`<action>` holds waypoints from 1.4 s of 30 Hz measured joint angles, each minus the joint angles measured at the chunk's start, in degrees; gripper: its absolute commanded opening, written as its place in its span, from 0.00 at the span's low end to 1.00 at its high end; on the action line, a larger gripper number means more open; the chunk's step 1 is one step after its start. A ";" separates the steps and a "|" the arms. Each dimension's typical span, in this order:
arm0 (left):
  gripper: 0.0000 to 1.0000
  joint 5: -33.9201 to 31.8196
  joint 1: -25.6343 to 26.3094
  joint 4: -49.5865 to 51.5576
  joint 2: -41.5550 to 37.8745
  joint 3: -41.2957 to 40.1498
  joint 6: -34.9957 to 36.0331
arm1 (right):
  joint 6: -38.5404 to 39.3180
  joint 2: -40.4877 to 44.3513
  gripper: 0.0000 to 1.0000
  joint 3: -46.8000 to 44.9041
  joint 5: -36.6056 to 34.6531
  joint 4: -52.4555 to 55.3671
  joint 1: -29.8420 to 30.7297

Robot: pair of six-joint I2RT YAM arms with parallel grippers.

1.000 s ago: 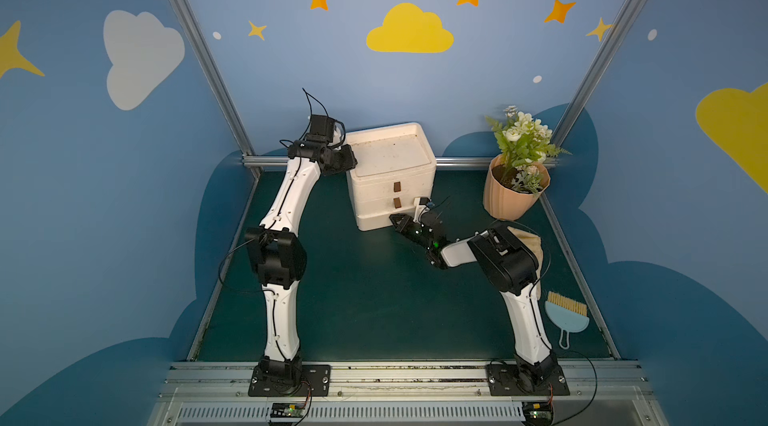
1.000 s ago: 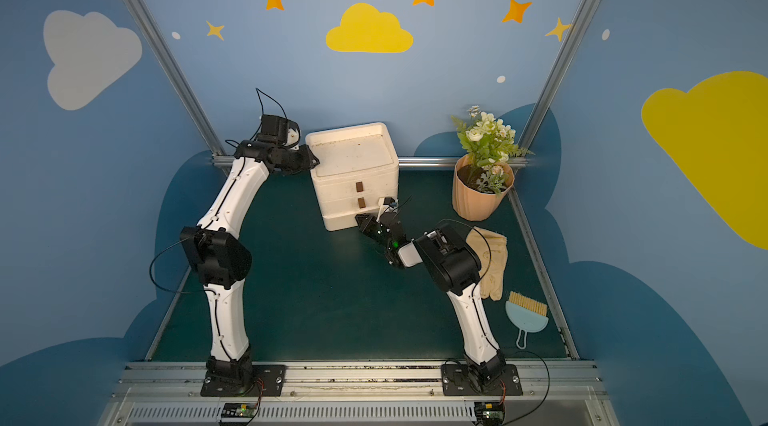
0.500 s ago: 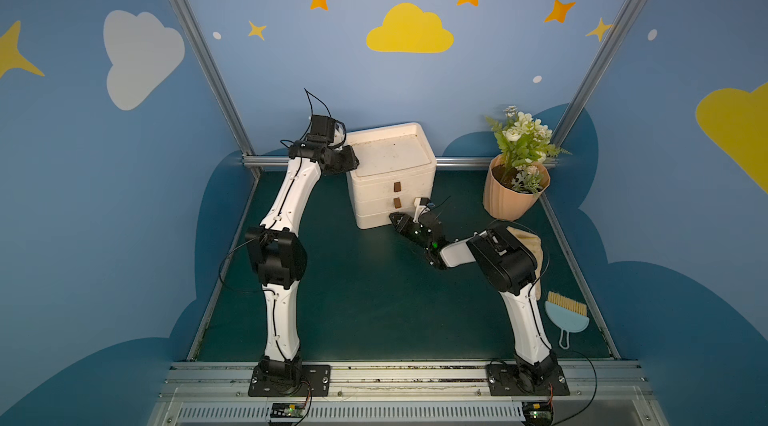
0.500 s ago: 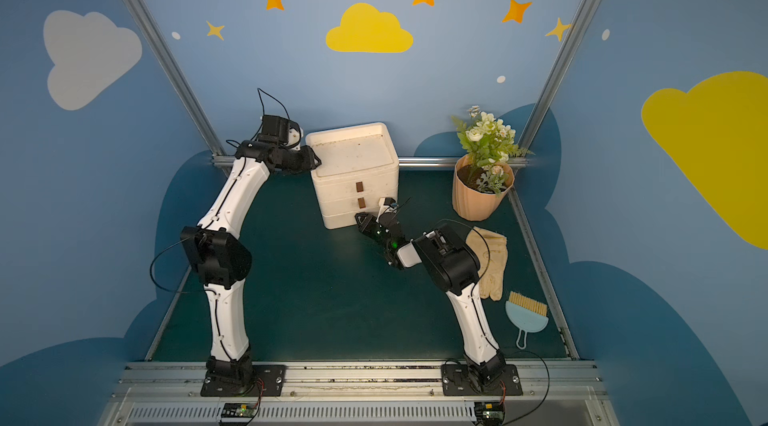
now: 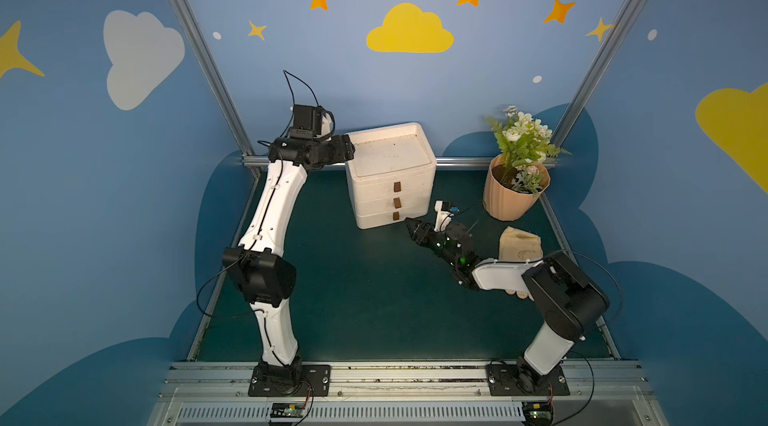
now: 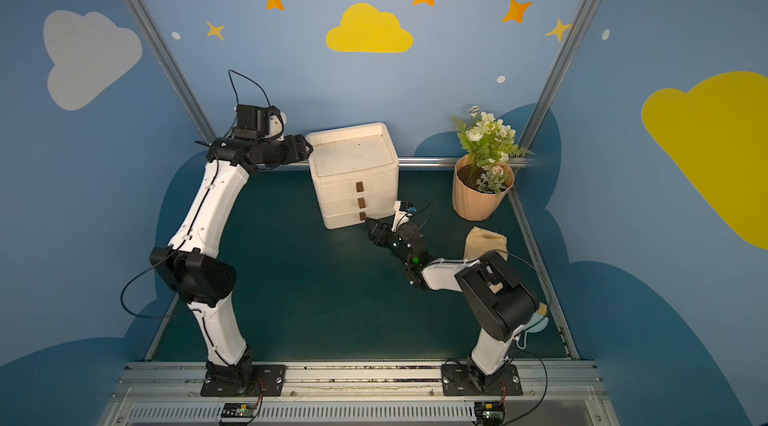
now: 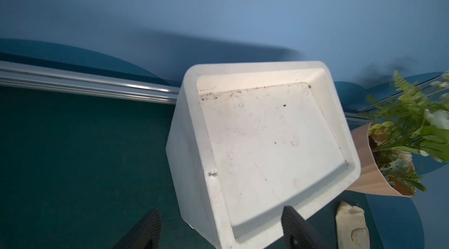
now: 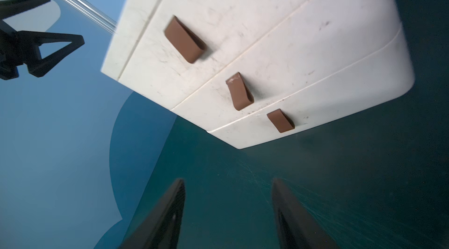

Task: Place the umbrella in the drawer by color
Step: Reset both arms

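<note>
1. A white plastic three-drawer chest [image 5: 390,178] stands at the back of the dark green table mat [image 5: 353,299], just above the middle of the frame in both top views [image 6: 353,174].
2. All three drawers sit shut and flush. Each has a brown loop handle [image 8: 185,40] on its front, and the three handles line up one below another. The chest's shallow recessed top shows dark specks along one edge.
3. No view shows the umbrella, so where it lies cannot be told.
4. The left gripper [image 5: 347,148] hangs at the height of the chest's top rim, just beside its upper-left edge in both top views [image 6: 306,147].
5. In the left wrist view the left gripper [image 7: 220,209] has its two black ribbed fingers [image 7: 148,228] spread wide with a corner of the chest between them. It grips nothing, and whether either finger touches the rim cannot be told.
6. The right gripper [image 5: 411,225] is low over the mat, right of centre. It points at the chest's lower front, near the lowest handle but apart from it.
7. In its own wrist view the right gripper [image 8: 228,181] stands parted, with only green mat between the jaws.
8. A peach ribbed pot [image 5: 513,203] of white flowers and green leaves stands right of the chest.
9. A beige fabric glove [image 5: 519,245] lies below the pot, partly under the right arm.
</note>
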State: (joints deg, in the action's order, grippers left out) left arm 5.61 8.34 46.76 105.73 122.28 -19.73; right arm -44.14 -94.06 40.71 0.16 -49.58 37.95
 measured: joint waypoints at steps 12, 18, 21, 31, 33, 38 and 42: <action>1.00 -10.40 -0.09 -20.15 -45.16 -45.66 -4.13 | 19.10 32.81 0.89 10.88 -5.68 41.40 -7.50; 1.00 -18.43 -0.26 -24.98 -56.46 -61.35 -3.93 | 26.43 42.05 0.96 9.29 -5.84 54.75 -14.51; 1.00 -22.91 -0.46 -26.27 -59.19 -66.95 -2.86 | 29.83 46.29 0.98 7.80 -7.58 59.17 -17.33; 1.00 -28.92 -0.70 -39.10 -58.23 -84.65 3.30 | 35.10 52.28 0.98 -9.81 -14.97 51.63 -28.87; 1.00 -29.27 -0.72 -40.87 -55.69 -86.47 4.61 | 36.06 49.94 0.98 -15.82 -15.19 45.92 -31.63; 1.00 -30.32 -1.27 -45.31 -49.77 -88.13 6.62 | 35.67 39.85 0.98 -21.59 -14.25 37.77 -37.90; 1.00 -30.69 -1.86 -49.57 -44.30 -89.26 8.22 | 36.76 32.28 0.98 -21.42 -12.61 31.23 -39.32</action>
State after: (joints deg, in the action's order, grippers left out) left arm -25.08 6.48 -2.81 61.43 33.01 -11.51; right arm -7.38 -61.78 19.29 -12.45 -18.35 -1.37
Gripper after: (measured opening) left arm 0.999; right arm 0.982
